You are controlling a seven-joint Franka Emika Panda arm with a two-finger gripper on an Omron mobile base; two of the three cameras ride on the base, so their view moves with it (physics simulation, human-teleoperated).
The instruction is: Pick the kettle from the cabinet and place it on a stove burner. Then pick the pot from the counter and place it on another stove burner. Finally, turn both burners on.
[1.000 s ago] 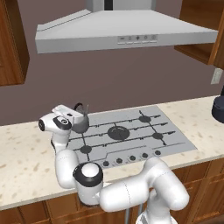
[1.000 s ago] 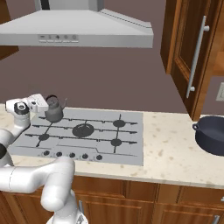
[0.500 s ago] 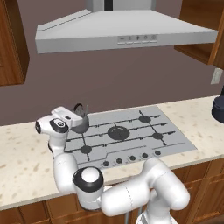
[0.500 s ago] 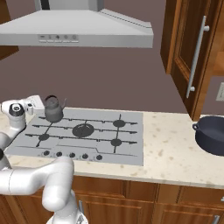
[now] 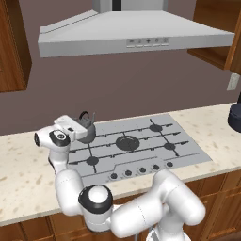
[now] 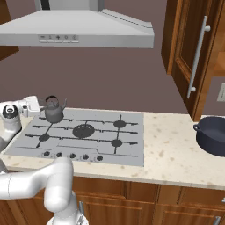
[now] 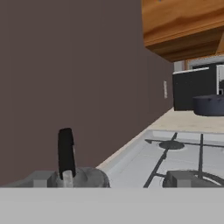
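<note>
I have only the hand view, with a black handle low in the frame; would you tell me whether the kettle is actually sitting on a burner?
Observer: Yes. In the right base view the kettle stands upright on the rear left burner of the cooktop.
Operator: Thank you. Has the end effector let go of it?
Observer: The end effector is open, beside the kettle on the side away from the pot. I cannot tell whether it touches the kettle.
Operator: Where exactly is the pot?
Observer: The pot rests on the counter, to the right of the cooktop and apart from it.
</note>
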